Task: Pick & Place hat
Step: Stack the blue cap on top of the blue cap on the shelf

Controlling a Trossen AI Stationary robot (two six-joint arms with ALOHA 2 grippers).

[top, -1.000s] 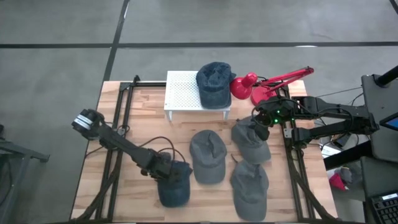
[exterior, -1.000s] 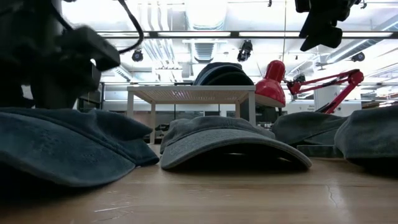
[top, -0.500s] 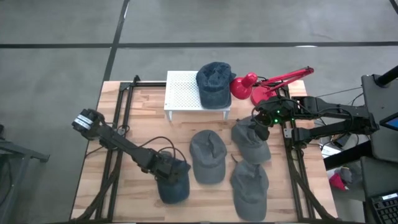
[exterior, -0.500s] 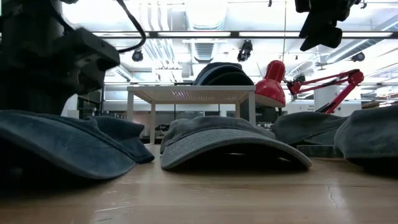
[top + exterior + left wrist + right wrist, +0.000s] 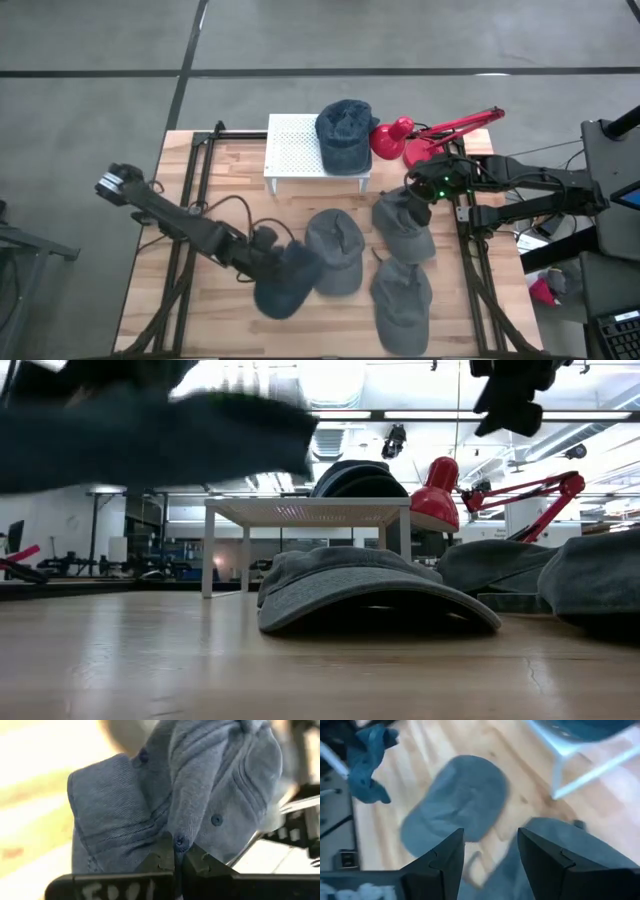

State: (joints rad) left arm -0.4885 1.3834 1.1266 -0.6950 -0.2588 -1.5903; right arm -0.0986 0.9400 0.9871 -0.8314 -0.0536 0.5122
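while the left claw (image 5: pixel 175 862) pinches the crumpled dark blue denim cap (image 5: pixel 283 283), its fingers closed on the fabric, the cap hangs clear of the wooden bench (image 5: pixel 225 190) near the front left, just beside the flat grey cap (image 5: pixel 334 252) at the middle. behind that stands a white perforated stand (image 5: pixel 296 146) with another blue cap (image 5: pixel 346 133) on its right end. the right claw (image 5: pixel 487 855), fingers partly open and holding nothing, hovers above 2 more grey caps (image 5: pixel 403 258) near a red desk lamp (image 5: pixel 425 138).
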